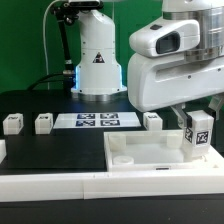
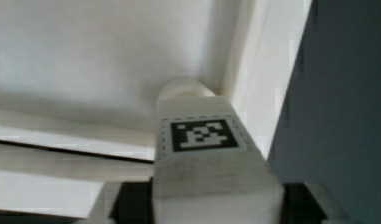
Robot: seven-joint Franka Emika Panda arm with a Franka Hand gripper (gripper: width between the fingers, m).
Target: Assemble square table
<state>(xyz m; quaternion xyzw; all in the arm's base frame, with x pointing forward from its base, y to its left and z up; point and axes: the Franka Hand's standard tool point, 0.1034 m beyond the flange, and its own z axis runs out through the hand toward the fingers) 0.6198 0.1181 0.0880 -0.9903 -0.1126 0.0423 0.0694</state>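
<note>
Directly under the claw: a leg on end at the top's corner

Plainly the leg (image 1: 197, 138) lies straight below the claw (image 1: 196, 122), at the lower right of the exterior view. Its long axis is upright and in line with the claw's own reach. It stands over the right-hand corner of the top (image 1: 140, 158), which lies flat in the lower middle of that frame.

In the wrist view the leg (image 2: 205, 130) runs away from the camera between the fingers (image 2: 130, 200), with the top (image 2: 80, 70) white beyond it. The jaws are drawn partway in around the leg. The pads seem to press both its sides, though blur at the frame edge leaves some doubt.

Whether its lower end sits in a corner hole is hidden. I judge the coming move turns about that upright axis: a twist or a press down, not sideways travel. Three other legs (image 1: 43, 122) sit in a row across the middle of the exterior view, apart from the claw.
</note>
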